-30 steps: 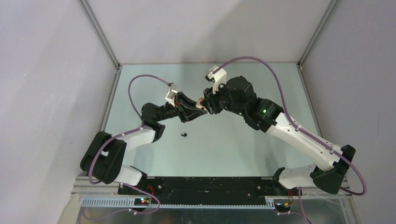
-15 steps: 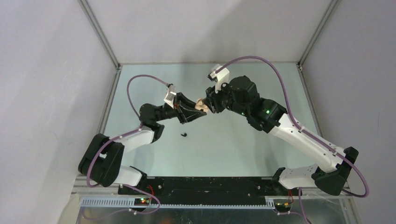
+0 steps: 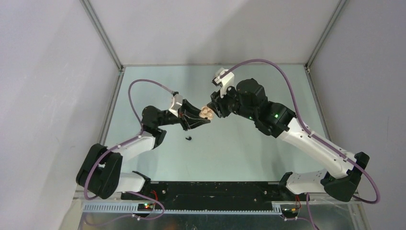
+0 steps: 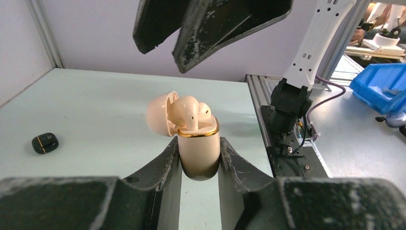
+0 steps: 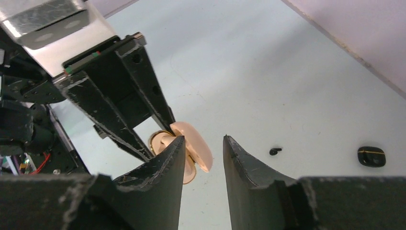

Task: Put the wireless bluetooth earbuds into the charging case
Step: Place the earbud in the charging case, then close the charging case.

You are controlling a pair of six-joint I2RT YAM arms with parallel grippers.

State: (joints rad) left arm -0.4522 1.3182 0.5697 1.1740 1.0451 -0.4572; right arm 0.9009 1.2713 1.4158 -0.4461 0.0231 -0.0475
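Top cam: L fingers (image 3: 200, 118) clamp peach gold-rimmed charging case (image 3: 207, 112) above pale-green worktop (image 3: 239, 148); R fingers (image 3: 214, 108) apart, empty, just beside it. L wrist: lid open, cream earbuds (image 4: 187, 109) standing in case. R wrist: tiny black stemmed earbud (image 5: 274, 151) on worktop.

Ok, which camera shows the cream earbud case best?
The left wrist view: the cream case stands upright in the left tool, lid open, earbuds showing inside. The right wrist view catches mostly its lid, partly hidden; the top view, a tiny speck.
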